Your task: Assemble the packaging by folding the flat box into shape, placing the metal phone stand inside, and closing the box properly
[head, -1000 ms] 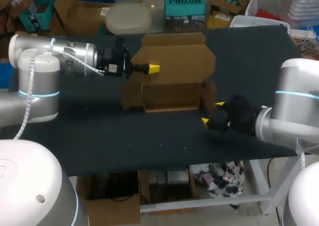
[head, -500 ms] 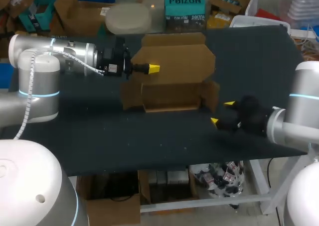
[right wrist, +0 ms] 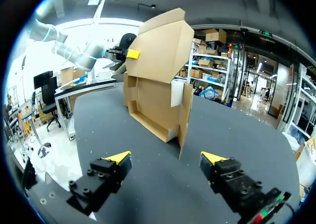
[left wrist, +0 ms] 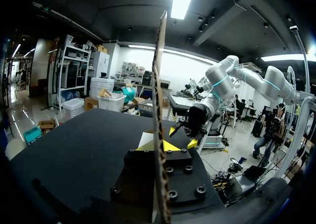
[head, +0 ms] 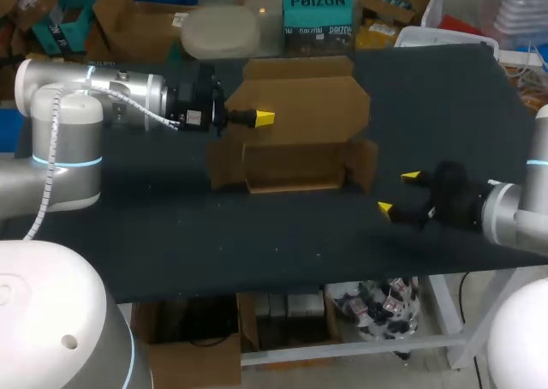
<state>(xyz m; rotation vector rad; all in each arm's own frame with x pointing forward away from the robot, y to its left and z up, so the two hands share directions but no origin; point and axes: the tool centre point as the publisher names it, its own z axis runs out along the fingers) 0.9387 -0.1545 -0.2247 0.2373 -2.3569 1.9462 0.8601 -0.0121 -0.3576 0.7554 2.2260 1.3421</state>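
Our left jaws are clamping the lid (head: 300,98) of the box (head: 291,170), holding it up on its edge. The box is sitting open in the middle of the counter (head: 257,243), its long side running left to right. Our right jaws are hanging wide apart near its right side flap (head: 365,162), touching nothing. We think our right arm is nearer for folding that flap.

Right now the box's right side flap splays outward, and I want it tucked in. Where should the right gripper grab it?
Probably best to pinch the right side flap near its free outer edge, coming in from the right, where the open right gripper sits. The flap stands upright with both faces exposed, and the left gripper holds the lid.
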